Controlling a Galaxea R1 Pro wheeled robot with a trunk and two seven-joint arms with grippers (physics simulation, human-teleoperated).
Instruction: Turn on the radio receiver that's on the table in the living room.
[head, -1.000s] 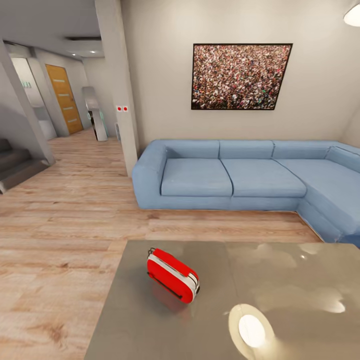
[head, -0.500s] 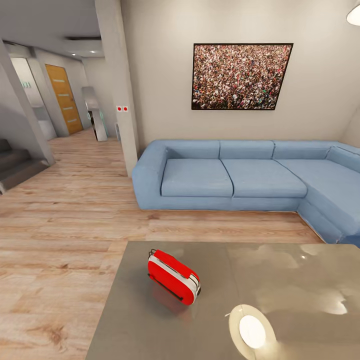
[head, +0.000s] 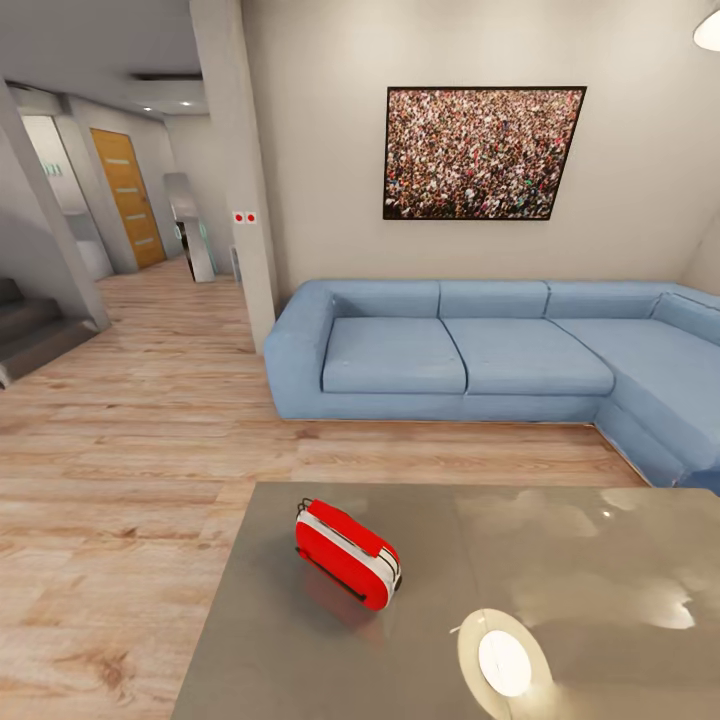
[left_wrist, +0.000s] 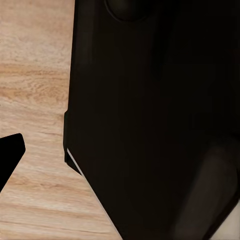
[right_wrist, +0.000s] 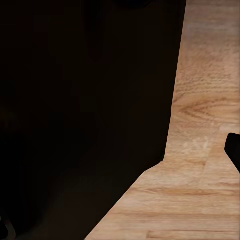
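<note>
The radio (head: 346, 553) stands upright on the table (head: 600, 640), near the left edge. It looks small, light and hard, with smooth sides, so I think a poke could make it slide. I'd press its switch softly, or hold the thin handle. Behind the table is a blue sofa (head: 480, 350). I cannot tell if my 2 grippers are open or closed.

Robot body (left_wrist: 150, 120) is a broad, smooth matte-black panel with angled edges; a black finger tip (left_wrist: 9, 152) juts beside it.
</note>
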